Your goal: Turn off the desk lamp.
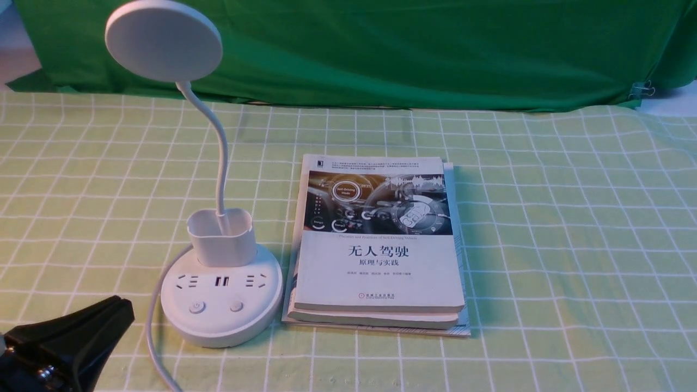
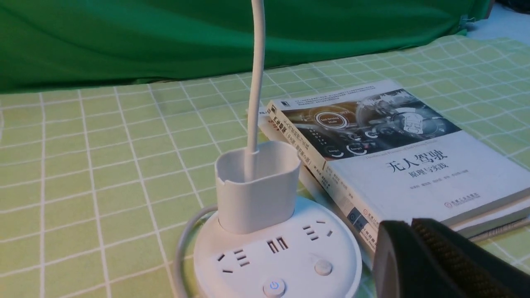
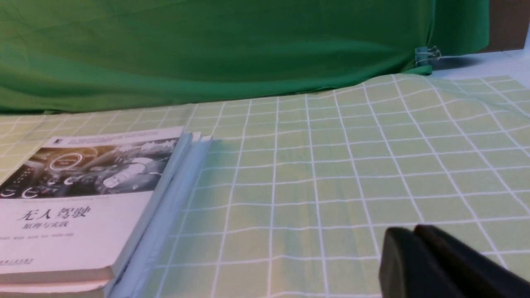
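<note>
The white desk lamp stands at the left of the table: its round disc head (image 1: 163, 41) is raised on a thin bent neck, with a cup holder (image 1: 222, 237) on the round base (image 1: 220, 321). Two buttons, one (image 1: 196, 307) and the other (image 1: 236, 306), sit at the base's front. In the left wrist view the power button (image 2: 273, 286) shows a blue icon beside a plain button (image 2: 323, 267). My left gripper (image 1: 117, 310) is shut and empty, low and just left of the base; it also shows in the left wrist view (image 2: 408, 225). My right gripper (image 3: 410, 231) is shut and empty above bare cloth.
A stack of white books (image 1: 378, 245) lies right beside the lamp base. The lamp's white cord (image 1: 155, 337) runs off the near edge. A green curtain (image 1: 381, 49) hangs at the back, over the green checked tablecloth (image 1: 572, 245).
</note>
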